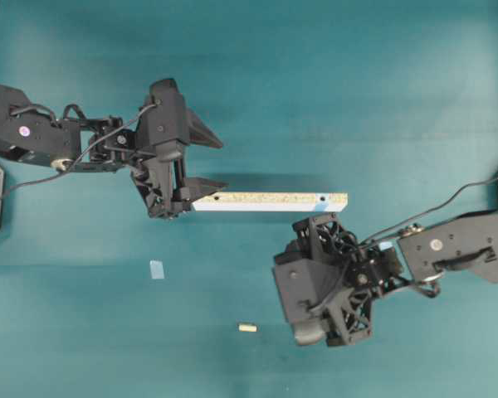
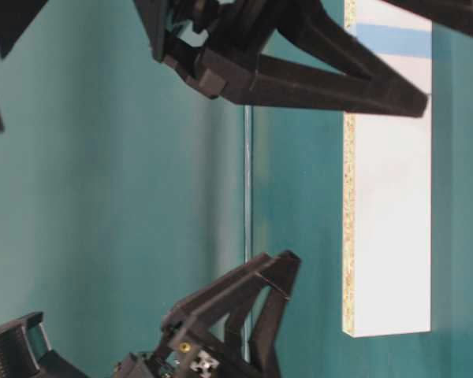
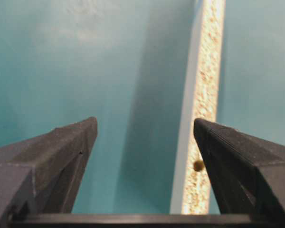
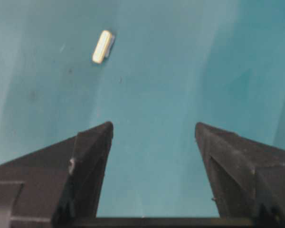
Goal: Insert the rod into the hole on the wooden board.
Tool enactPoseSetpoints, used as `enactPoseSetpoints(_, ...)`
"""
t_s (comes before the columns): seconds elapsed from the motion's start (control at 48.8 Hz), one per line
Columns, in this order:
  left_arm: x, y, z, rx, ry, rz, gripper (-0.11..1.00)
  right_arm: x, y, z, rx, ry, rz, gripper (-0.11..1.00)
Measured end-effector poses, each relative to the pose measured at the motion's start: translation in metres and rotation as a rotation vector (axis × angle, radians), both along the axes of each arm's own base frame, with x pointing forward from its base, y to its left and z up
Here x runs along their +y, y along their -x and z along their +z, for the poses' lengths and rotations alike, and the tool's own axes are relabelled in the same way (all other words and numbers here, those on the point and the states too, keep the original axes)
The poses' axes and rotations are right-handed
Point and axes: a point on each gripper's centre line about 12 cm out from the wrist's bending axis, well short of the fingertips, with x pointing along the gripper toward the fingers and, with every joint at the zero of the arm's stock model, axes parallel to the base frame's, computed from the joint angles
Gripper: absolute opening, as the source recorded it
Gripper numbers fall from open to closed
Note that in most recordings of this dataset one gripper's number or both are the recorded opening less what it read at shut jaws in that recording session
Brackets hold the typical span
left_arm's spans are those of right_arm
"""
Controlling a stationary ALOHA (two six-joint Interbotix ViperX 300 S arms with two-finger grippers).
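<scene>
The wooden board (image 1: 270, 201) lies across the middle of the teal table, speckled face up. The hole (image 1: 322, 199) with its light-blue mark sits near the board's right end. An unmarked hole (image 3: 198, 165) is near the left end. My left gripper (image 1: 223, 164) is open at that left end and holds nothing. In the left wrist view the board (image 3: 205, 85) runs along its right finger (image 3: 228, 152). The rod (image 1: 247, 327) lies loose on the table, below the board. My right gripper (image 1: 299, 303) hangs open and empty to the right of the rod (image 4: 103, 46).
A small pale-blue tape square (image 1: 156, 269) lies on the table left of the rod. In the table-level view the board (image 2: 390, 205) shows a broad white side with a blue stripe (image 2: 394, 39) near one end. Both arms reach in from the sides.
</scene>
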Motion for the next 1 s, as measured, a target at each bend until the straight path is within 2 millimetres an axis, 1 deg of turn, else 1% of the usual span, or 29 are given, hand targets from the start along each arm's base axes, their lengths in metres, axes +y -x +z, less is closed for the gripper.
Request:
enactPoseSetpoints(0.184, -0.001, -0.006, -0.007, 0.021, 0.003, -0.003, 0.96, 0.006, -0.018, 0.002, 0.086, 0.000, -0.053, 0.78)
enactPoseSetpoints(0.307, -0.008, -0.011, -0.013, 0.044, 0.004, -0.025, 0.96, 0.015, -0.033, 0.000, 0.148, 0.022, -0.062, 0.78)
enactPoseSetpoints(0.41, -0.018, -0.015, -0.016, 0.058, 0.006, -0.051, 0.96, 0.024, -0.042, -0.001, 0.188, 0.041, -0.056, 0.78)
enactPoseSetpoints(0.594, -0.027, -0.017, -0.025, 0.083, 0.006, -0.074, 0.96, 0.036, -0.052, -0.003, 0.226, 0.057, -0.047, 0.78)
enactPoseSetpoints(0.84, -0.027, -0.017, -0.038, 0.119, 0.008, -0.074, 0.96, 0.047, -0.062, -0.010, 0.239, 0.048, -0.058, 0.78)
enactPoseSetpoints(1.003, -0.027, -0.018, -0.041, 0.126, 0.007, -0.075, 0.96, 0.051, -0.069, -0.016, 0.247, 0.039, -0.077, 0.78)
